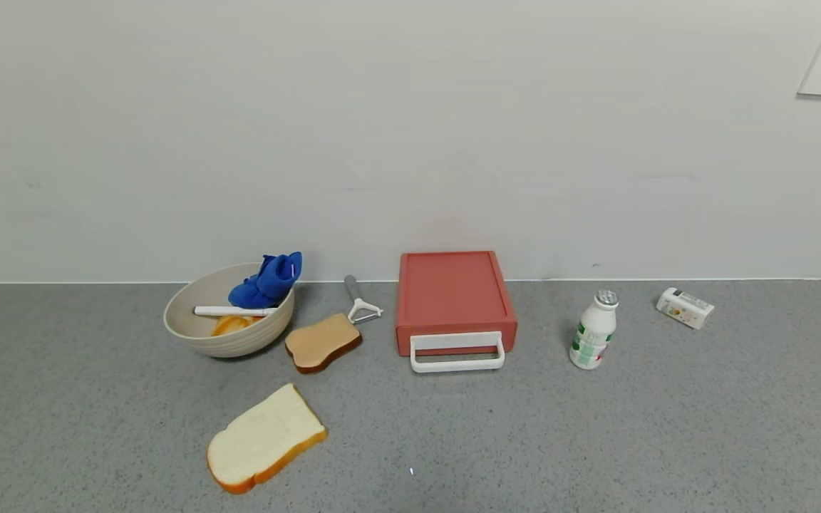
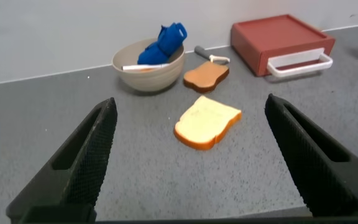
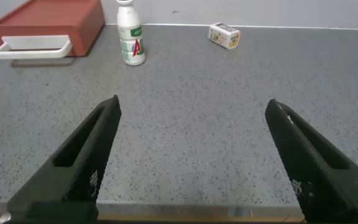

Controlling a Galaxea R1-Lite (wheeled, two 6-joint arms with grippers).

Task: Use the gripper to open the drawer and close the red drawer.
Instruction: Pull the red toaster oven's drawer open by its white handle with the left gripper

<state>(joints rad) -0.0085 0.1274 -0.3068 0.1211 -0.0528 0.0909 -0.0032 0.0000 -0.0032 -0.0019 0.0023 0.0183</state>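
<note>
The salmon-red drawer [image 1: 453,298] stands against the back wall at the middle of the counter, shut, with its white loop handle [image 1: 457,353] facing forward. It also shows in the left wrist view [image 2: 278,40] and the right wrist view [image 3: 48,18]. Neither gripper shows in the head view. My left gripper [image 2: 191,127] is open and empty, well above the counter near its front, with a white bread slice [image 2: 207,121] lying ahead of it. My right gripper [image 3: 194,134] is open and empty over bare counter near the front edge, well short of the drawer.
A beige bowl [image 1: 197,331] with a blue cloth [image 1: 268,280] stands left of the drawer. A brown bread slice [image 1: 322,343], a peeler [image 1: 359,300] and the white slice [image 1: 265,437] lie nearby. A white bottle [image 1: 594,330] and a small carton [image 1: 685,307] are to the right.
</note>
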